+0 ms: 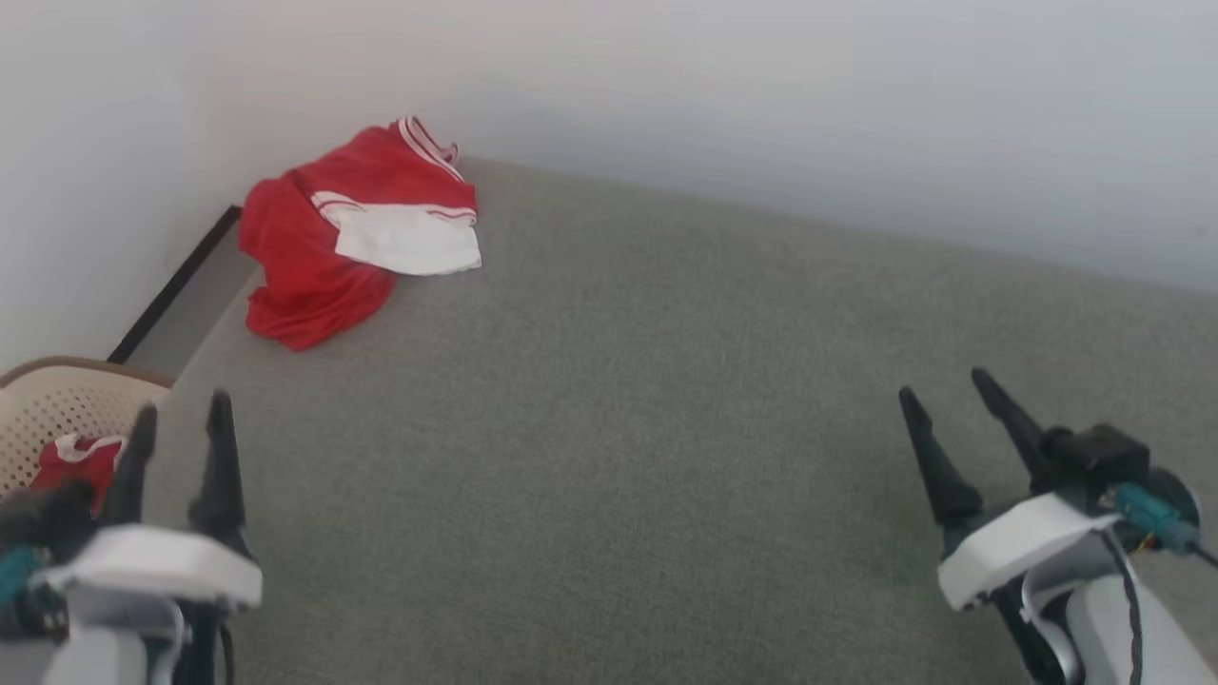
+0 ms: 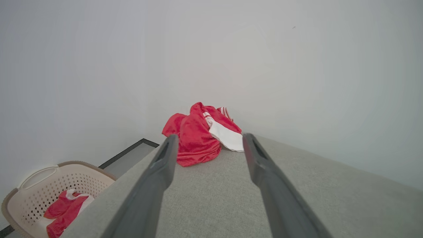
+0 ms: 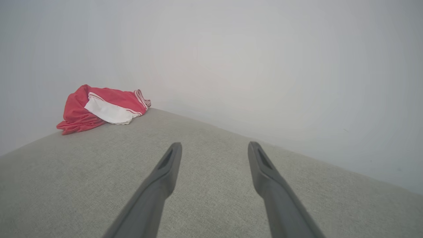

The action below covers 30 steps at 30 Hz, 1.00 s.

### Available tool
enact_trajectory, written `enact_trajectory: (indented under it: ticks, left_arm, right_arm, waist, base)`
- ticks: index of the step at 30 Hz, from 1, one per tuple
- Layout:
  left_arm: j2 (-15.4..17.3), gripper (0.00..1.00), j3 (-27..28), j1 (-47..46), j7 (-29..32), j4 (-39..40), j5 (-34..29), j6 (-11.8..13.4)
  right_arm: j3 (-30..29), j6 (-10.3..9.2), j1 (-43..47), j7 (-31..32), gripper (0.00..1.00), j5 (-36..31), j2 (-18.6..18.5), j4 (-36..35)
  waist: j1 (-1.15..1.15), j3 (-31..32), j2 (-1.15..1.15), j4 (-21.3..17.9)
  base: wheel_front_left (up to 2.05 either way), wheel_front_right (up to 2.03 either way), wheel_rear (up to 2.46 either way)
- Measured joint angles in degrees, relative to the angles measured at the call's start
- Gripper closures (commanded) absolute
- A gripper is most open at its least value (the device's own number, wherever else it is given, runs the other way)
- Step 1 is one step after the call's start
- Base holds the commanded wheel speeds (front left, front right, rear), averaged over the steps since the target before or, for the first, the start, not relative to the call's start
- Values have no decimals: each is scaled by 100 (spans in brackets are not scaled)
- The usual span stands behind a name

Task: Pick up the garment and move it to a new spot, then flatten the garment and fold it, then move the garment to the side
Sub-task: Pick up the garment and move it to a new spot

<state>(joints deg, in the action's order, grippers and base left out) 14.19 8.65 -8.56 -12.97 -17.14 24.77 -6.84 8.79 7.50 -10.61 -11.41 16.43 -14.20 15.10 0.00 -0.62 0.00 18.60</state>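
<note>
Head view: left gripper (image 1: 184, 404) and right gripper (image 1: 941, 382) both spread wide, nothing between the fingers, both over the grey fabric surface (image 1: 666, 457). Garment (image 1: 352, 238) lies crumpled, red with a white sleeve on top and striped trim. It is well ahead of the left jaws, far ahead and to the left of the right jaws, against the wall (image 1: 761, 95). Left wrist view: garment straight ahead past the fingertips, not touching. Perforated beige laundry basket (image 1: 57, 376) sits left of the left jaws, red-white cloth (image 1: 76, 466) inside.
</note>
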Motion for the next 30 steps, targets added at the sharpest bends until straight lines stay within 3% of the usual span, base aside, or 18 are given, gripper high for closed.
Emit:
enact_trajectory:
  ticks: [17, 30]
  left_arm:
    - [973, 0, -198, -2802, 593, -2125, 494, -48]
    - [1426, 0, -477, -4679, 969, -4086, 712, -52]
  right_arm:
    - [-153, 0, -581, 517, 0, -246, -370, -1040]
    - [-190, 0, -967, 928, 0, -483, -534, -2024]
  waist:
    - [0, -1387, 0, -542]
    - [0, -2788, 0, -982]
  base:
    - [0, 0, 0]
    - [0, 0, 0]
